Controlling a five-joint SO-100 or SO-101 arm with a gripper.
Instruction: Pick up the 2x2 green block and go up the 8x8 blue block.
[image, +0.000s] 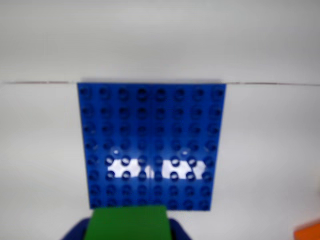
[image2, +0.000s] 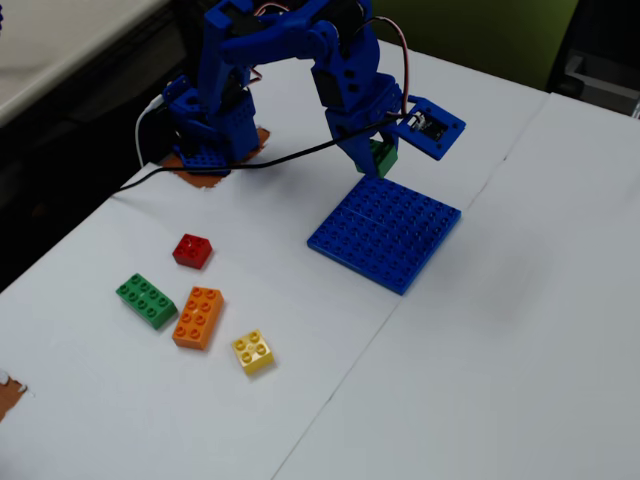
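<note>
Green fills the bottom edge of the wrist view: the small green block (image: 127, 222) sits right up against the lens, pinched in the claw (image: 127, 231), with blue claw parts showing on either side of it. Straight ahead at twelve o'clock from the block lies the big blue plate (image: 150, 145), square-on, its stud grid catching two bright glints of light low down. An orange sliver peeks in at the four o'clock corner.

Over to the fixed view: the blue arm (image2: 300, 70) arches over the white bench (image2: 520, 330), and the claw (image2: 378, 158) holds the green block (image2: 382, 157) clear of the bench, hanging just above the plate's far corner at about eleven o'clock of the plate (image2: 385, 232). Whether block and plate touch, I cannot tell from here.

Well apart, at eight o'clock from the plate, the spare bricks lie loose: a red brick (image2: 192, 250), a longer green brick (image2: 146, 300), an orange brick (image2: 198, 317) just beside it, and a yellow brick (image2: 253, 351) at the near end. A black cable (image2: 250, 165) runs from the arm's base toward the claw.
</note>
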